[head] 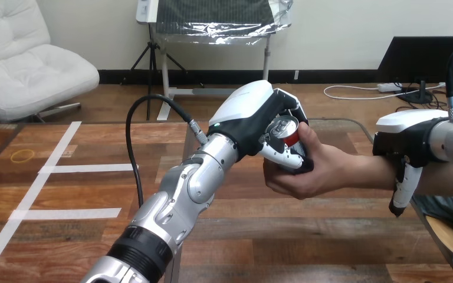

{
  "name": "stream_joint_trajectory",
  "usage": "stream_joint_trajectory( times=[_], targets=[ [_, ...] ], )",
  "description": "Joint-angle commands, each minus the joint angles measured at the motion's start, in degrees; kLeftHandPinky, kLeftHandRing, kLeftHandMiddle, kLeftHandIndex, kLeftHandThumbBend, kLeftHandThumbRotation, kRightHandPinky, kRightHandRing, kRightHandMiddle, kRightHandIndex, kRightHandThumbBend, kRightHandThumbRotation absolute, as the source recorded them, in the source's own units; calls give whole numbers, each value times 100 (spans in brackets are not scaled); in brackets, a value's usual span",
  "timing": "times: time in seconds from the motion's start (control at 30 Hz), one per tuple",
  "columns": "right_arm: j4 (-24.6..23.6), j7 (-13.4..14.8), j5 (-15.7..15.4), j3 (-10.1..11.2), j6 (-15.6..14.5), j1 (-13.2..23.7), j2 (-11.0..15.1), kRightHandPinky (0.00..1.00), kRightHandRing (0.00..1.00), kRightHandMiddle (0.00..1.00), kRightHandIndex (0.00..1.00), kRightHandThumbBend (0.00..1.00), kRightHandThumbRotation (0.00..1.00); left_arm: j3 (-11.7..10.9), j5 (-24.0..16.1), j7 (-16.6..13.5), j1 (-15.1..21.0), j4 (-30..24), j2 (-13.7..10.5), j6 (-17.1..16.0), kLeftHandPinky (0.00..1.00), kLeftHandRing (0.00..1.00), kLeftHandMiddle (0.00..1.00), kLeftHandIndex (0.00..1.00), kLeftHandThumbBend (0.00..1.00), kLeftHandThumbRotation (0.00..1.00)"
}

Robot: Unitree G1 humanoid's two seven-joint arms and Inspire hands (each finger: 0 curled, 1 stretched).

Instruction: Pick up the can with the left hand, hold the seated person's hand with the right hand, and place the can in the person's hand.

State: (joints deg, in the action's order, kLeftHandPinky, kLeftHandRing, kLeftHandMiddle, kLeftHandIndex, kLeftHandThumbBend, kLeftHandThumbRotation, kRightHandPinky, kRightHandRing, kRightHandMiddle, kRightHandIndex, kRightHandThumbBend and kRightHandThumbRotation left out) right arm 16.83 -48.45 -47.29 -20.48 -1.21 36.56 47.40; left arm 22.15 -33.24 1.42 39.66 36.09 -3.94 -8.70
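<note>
Looking down from the head view, the robot's left hand (253, 115) is up over the wooden table (307, 236). Its fingers are curled tight round a red can (284, 128) with a shiny silver top. The can leans over, with its top facing us. The person's hand (307, 174) is cupped under the can and partly round it, so both hands are on it.

The robot's right hand (407, 138) sits on top of the person's forearm (365, 174), close to the wrist. I cannot tell if it has a real hold.

The can looks small and light, I think. Its metal sides are smooth, so it could slip. They are thin too, so a hard squeeze might dent it. The round middle is the best place to hold it.

I count one can, two robot hands, one person's hand and one table.
</note>
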Motion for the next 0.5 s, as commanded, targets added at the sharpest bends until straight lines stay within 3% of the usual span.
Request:
stream_joint_trajectory(
  times=[0.0,0.47],
  targets=[
    [-128,84,-45,165,-18,809,79,42,51,56,47,73,0,201,-30,-125,670,48,400,-220,36,41,48,47,62,0],
    [-135,124,-76,165,-22,737,88,43,51,55,47,72,0,241,-53,-93,660,99,346,-267,37,43,49,47,60,0]
  ],
)
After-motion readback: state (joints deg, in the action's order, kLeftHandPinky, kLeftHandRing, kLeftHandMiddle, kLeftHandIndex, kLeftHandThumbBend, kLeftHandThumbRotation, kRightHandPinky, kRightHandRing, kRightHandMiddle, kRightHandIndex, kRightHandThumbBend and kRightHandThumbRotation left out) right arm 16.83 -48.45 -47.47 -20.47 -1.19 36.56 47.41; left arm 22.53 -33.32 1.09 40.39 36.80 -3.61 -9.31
